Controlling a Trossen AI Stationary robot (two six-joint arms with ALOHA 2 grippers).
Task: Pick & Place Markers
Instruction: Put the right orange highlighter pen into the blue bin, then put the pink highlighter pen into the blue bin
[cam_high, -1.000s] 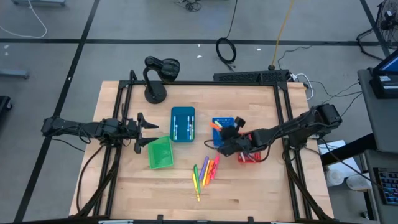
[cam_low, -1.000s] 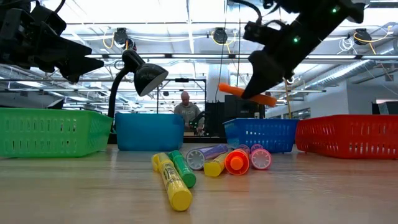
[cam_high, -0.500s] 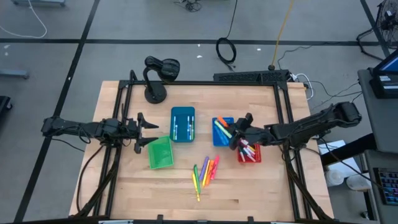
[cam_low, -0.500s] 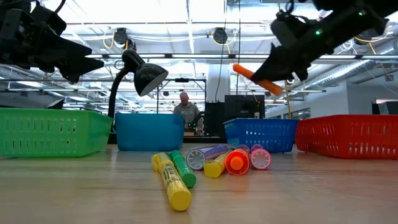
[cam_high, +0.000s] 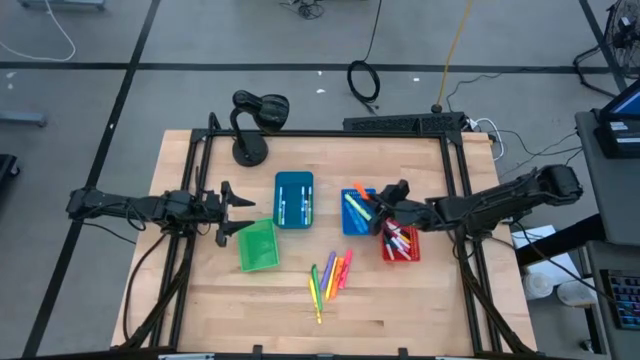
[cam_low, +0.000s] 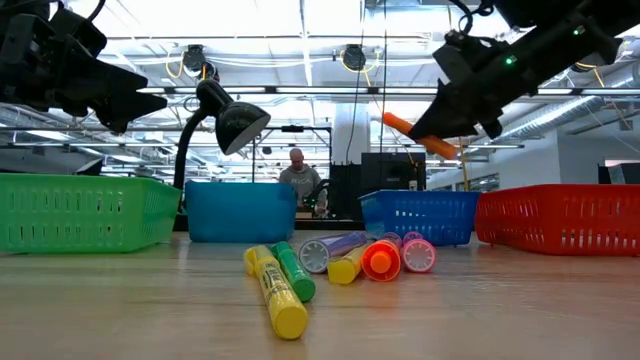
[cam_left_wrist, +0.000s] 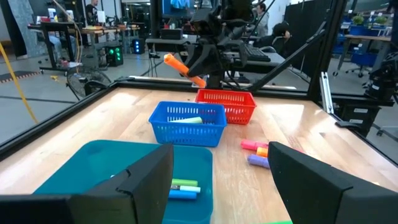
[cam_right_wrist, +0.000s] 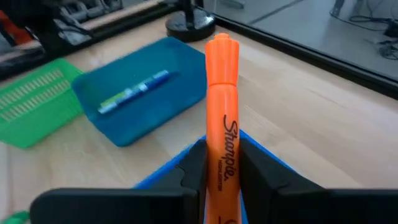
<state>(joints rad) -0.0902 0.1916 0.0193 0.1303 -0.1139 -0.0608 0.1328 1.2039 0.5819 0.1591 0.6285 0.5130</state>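
Since a second ago the right arm has drawn back from the table's middle, and its right gripper (cam_high: 383, 207) now hangs above the blue mesh bin (cam_high: 352, 222), clenched on an orange marker (cam_right_wrist: 221, 155) that sticks out level past the fingers; before, it was lower and nearer the loose pile. The left arm has not moved: the left gripper (cam_high: 230, 213) waits with its fingers spread wide, holding nothing, just beside the green bin (cam_high: 257, 246). There are four bins: green, teal (cam_high: 294, 199), blue mesh and red (cam_high: 401, 247). The teal bin holds three markers, and the loose markers (cam_high: 331, 275) on the wood are about seven, but they overlap, so the count is not sure. The markers in the red bin are too crowded to count.
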